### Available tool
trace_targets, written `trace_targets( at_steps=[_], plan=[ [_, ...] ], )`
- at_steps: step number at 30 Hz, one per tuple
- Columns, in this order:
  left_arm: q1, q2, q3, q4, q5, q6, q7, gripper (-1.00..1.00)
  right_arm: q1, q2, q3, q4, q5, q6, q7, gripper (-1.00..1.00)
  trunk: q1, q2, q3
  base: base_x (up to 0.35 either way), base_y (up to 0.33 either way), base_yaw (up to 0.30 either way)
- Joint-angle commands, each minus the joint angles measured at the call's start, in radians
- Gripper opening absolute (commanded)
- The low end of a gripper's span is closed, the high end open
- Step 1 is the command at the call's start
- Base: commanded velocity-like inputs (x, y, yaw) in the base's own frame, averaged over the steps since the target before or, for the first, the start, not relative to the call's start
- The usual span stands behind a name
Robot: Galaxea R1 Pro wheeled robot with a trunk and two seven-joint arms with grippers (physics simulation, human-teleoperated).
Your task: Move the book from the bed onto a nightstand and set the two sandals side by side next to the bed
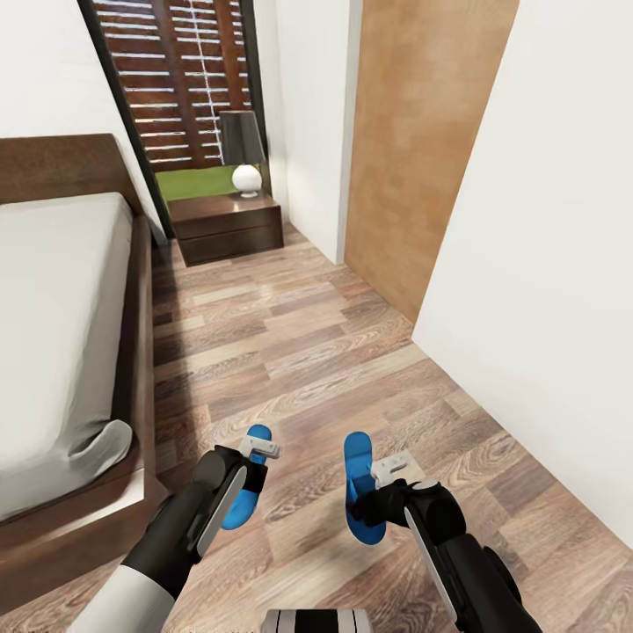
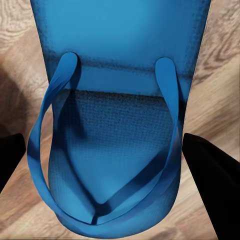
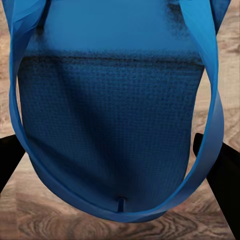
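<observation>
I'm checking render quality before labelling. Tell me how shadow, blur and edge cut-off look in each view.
Head view: evenly lit and sharp; soft shadow lies on the brown wood-plank floor beside the dark-framed bed. Left wrist view: the bright blue flip-flop is crisp, its straps shade the sole, black fingers are cut off at the edges. Right wrist view: the other blue flip-flop shows a dark band, cropped at the top.

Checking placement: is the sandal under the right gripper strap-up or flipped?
Strap-up: right sandal shows its thong straps over the footbed.
</observation>
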Motion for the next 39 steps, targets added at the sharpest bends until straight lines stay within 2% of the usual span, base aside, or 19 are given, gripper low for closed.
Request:
trace_targets(
  at_steps=[1, 39],
  plan=[
    [-0.001, 0.0, -0.001, -0.001, 0.01, 0.003, 0.01, -1.0, 0.0, 0.0, 0.0, -0.001, 0.01, 0.004, 0.008, -1.0, 0.0, 0.0, -0.002, 0.0, 0.0, 0.136],
    [-0.001, 0.001, -0.001, 0.0, 0.01, 0.003, 0.01, -1.0, 0.0, 0.0, -0.001, -0.002, 0.01, 0.004, 0.008, -1.0, 0.0, 0.0, -0.05, 0.0, 0.0, 0.137]
  ],
)
